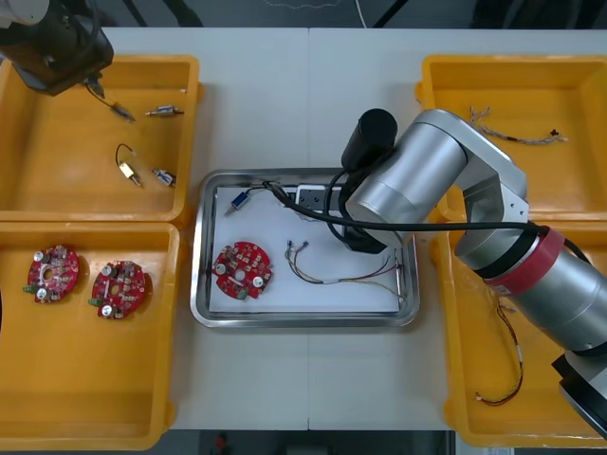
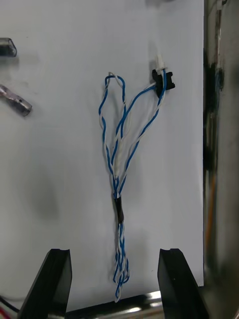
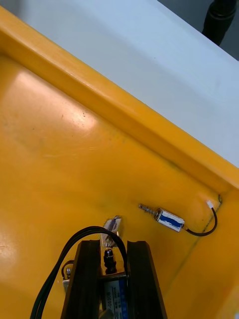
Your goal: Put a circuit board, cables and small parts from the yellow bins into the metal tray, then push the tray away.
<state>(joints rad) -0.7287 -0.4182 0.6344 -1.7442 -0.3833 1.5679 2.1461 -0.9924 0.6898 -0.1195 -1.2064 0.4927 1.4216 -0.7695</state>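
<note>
Metal tray (image 1: 199,275) holds a red circuit board (image 1: 243,269) and a twisted blue and white cable (image 2: 118,207). The right gripper (image 2: 113,254) stands wide, empty. The left gripper (image 3: 113,246) clamps a small metal part (image 3: 108,259). Push pending.

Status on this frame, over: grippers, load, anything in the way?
Left gripper shut on small part over far left bin. Right gripper open over blue and white cable in tray. Board already in tray. No obstruction seen.

- The left arm (image 1: 47,43) reaches to the table's far left corner, wrist turned downward.
- The left gripper (image 3: 117,245) has its fingers drawn close, clamped on a small metal part (image 3: 108,259).
- The right arm (image 1: 446,180) bends in from the right, forearm angled toward the middle.
- The right gripper (image 2: 113,255) points down, fingers (image 2: 55,279) wide apart, holding nothing.
</note>
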